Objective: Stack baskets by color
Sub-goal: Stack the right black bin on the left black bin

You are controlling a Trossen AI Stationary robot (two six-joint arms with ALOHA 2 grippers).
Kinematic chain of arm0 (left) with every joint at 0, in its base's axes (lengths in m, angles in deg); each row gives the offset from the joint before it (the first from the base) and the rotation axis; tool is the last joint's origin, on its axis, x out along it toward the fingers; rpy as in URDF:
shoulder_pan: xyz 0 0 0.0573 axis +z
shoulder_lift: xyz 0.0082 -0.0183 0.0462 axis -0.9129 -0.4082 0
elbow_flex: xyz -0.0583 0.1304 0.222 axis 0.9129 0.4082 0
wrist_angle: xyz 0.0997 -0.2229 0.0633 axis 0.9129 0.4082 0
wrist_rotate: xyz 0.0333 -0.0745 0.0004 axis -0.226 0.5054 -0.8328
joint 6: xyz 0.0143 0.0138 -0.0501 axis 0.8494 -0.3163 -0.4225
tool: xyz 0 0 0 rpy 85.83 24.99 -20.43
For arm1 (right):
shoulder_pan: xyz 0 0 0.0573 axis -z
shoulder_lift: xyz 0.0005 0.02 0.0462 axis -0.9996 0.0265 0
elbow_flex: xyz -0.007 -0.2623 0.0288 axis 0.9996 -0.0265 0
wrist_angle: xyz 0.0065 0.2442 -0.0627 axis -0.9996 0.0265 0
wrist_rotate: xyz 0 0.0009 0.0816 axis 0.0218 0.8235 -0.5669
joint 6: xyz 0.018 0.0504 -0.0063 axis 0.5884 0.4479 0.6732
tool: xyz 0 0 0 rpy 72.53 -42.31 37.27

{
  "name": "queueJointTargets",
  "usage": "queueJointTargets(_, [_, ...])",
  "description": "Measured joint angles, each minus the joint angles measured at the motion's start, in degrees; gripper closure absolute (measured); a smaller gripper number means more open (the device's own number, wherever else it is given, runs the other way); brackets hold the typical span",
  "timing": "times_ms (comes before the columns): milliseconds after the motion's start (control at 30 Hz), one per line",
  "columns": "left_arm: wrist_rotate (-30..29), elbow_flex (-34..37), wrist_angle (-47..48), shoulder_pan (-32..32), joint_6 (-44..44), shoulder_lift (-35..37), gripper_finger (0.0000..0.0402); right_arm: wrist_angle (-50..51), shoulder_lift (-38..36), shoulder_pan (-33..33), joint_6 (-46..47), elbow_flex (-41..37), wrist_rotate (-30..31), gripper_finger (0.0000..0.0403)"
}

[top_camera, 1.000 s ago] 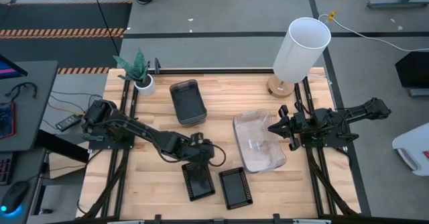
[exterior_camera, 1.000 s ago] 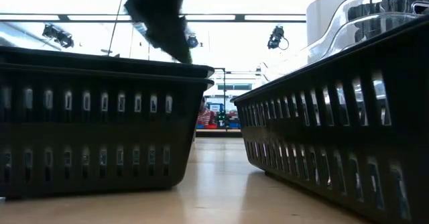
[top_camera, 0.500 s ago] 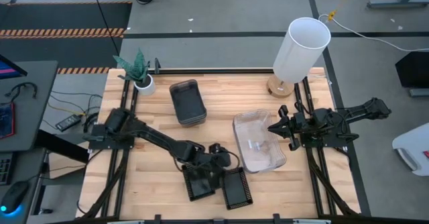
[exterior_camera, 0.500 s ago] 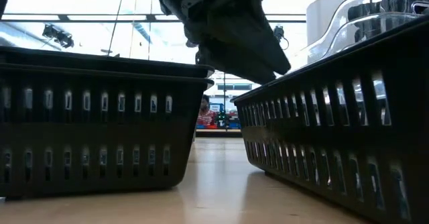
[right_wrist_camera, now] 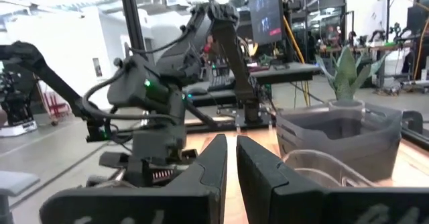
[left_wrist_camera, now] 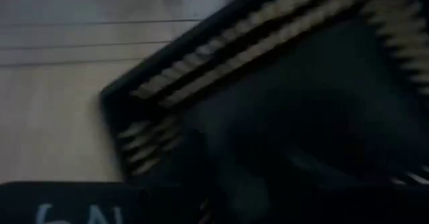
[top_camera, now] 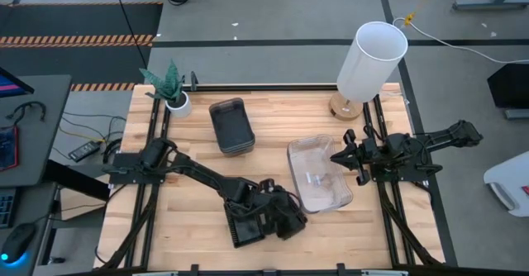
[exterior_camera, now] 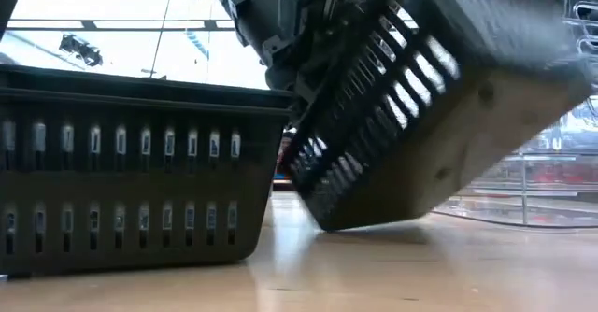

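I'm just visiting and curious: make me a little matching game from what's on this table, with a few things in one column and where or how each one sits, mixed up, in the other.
Things:
1. tilted black basket
2. grey baskets
3. clear baskets
4. white cylinder

States:
A. at the table's far edge, right of centre
B. stacked near the potted plant
C. just in front of the right gripper
D. lifted at one end by the left gripper

Pairs: 1-D, 2-B, 3-C, 4-A

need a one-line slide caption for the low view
Left end effector tips a black mesh basket up off the wooden table, beside a stack of black mesh baskets.
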Motion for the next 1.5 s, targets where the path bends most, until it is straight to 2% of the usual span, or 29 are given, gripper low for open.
queueJointTargets(267, [0.07, -4.8, 2.79, -1.11, 4.99, 0.44, 0.0275, -0.24, 0.34, 0.01, -0.01, -0.01, 0.02, 0.0362])
queueJointTargets(367, [-0.24, -7.76, 9.69, -0.93, 5.03, 0.42, 0.0282, -0.37, 0.34, 0.02, 0.0, -0.01, 0.02, 0.0362])
queueJointTargets(500, [-5.98, -12.13, 22.88, 0.15, 3.51, 0.44, 0.0283, -0.34, 0.34, 0.01, 0.0, -0.01, 0.02, 0.0362])
queueJointTargets(633, [-7.5, -13.11, 27.69, 1.29, 1.28, 0.44, 0.0263, -0.32, 0.34, 0.0, 0.0, -0.01, 0.02, 0.0362])
queueJointTargets(900, [-1.74, -10.83, 27.22, 2.34, -2.58, -0.19, 0.0191, -0.32, 0.34, 0.0, 0.0, -0.01, 0.02, 0.0362])
queueJointTargets(1033, [-0.23, -8.25, 25.56, 2.77, -4.0, -0.19, 0.018, -0.32, 0.34, 0.02, -0.02, -0.01, 0.02, 0.0362])
queueJointTargets(1200, [1.37, -6.62, 22.99, 3.06, -3.91, -0.19, 0.0221, -0.32, 0.34, 0.0, -0.02, -0.01, 0.02, 0.0362])
queueJointTargets(1500, [0.92, -6.62, 22.43, 3.21, -0.54, -0.19, 0.0372, -0.32, 0.34, 0.01, -0.01, -0.01, 0.02, 0.0362])
